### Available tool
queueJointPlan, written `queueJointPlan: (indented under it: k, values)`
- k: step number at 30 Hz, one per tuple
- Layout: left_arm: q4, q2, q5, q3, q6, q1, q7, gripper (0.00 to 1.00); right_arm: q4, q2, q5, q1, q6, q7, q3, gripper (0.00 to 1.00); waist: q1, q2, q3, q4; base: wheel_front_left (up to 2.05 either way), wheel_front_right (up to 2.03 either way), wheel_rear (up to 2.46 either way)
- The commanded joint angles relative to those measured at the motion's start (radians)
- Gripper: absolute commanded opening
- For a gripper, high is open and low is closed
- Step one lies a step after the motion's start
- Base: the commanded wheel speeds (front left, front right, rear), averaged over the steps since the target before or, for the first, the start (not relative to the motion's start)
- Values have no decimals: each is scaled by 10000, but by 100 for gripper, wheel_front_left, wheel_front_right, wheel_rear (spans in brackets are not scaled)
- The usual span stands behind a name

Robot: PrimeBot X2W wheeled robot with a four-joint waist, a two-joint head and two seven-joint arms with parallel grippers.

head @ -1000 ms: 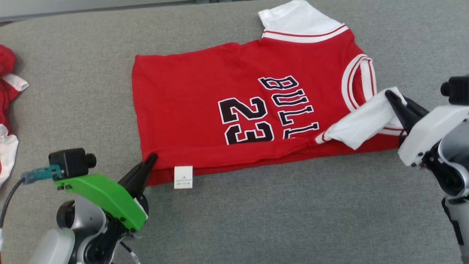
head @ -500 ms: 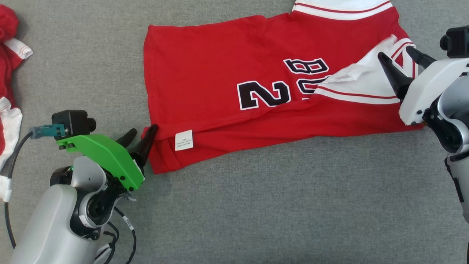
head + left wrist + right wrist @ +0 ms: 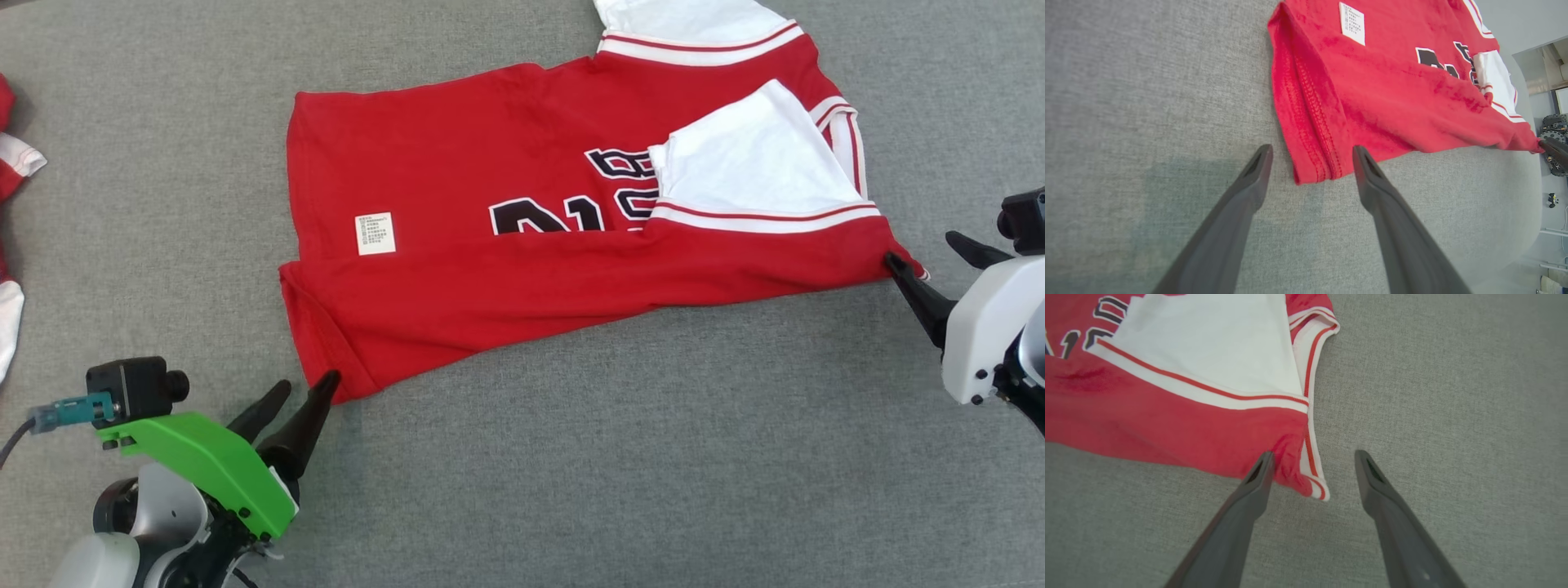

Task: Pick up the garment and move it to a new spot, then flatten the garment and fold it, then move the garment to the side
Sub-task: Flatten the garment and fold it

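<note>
Grey table (image 3: pixel 571 490) carries the folded red jersey (image 3: pixel 506 286); left gripper (image 3: pixel 306 380) and right gripper (image 3: pixel 921 248), both spread apart, flank its corners.

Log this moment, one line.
left gripper: open, at hem corner | right gripper: open, at shoulder-end corner | garment: folded lengthwise, not held

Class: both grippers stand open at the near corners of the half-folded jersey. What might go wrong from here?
1. The jersey has one corner lying between the left gripper's open fingers; a careless pull back may snag the hem and undo the fold.
2. The right gripper's finger seems to touch the other corner, so it risks the same drag.
3. The folded flap sits crooked, wider at the left; further folds may compound the skew.
</note>
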Motion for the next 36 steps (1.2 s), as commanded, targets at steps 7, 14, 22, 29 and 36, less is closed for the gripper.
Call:
queueJointPlan:
  k: [7,14,22,29,36]
  values:
    - [193,-67,-110,-213,91,72,213,100,196,252,-260,-303,0,437,-16,100,0,0,550,224,0,0,0]
    - [794,-451,-305,-611,-276,-446,455,100,591,367,70,-490,3,1125,288,100,0,0,664,457,0,0,0]
    - [1338,-584,-611,-648,-749,-856,509,6,473,118,407,-328,1,1415,167,100,0,0,578,356,0,0,0]
    - [1690,-286,-834,-405,-1093,-1102,562,0,579,-133,778,-366,0,1251,208,0,0,0,493,293,0,0,0]
    - [1040,330,-1451,-204,-1478,-336,1159,0,542,-1112,1953,-116,-2,1434,312,0,0,0,-49,295,0,0,0]
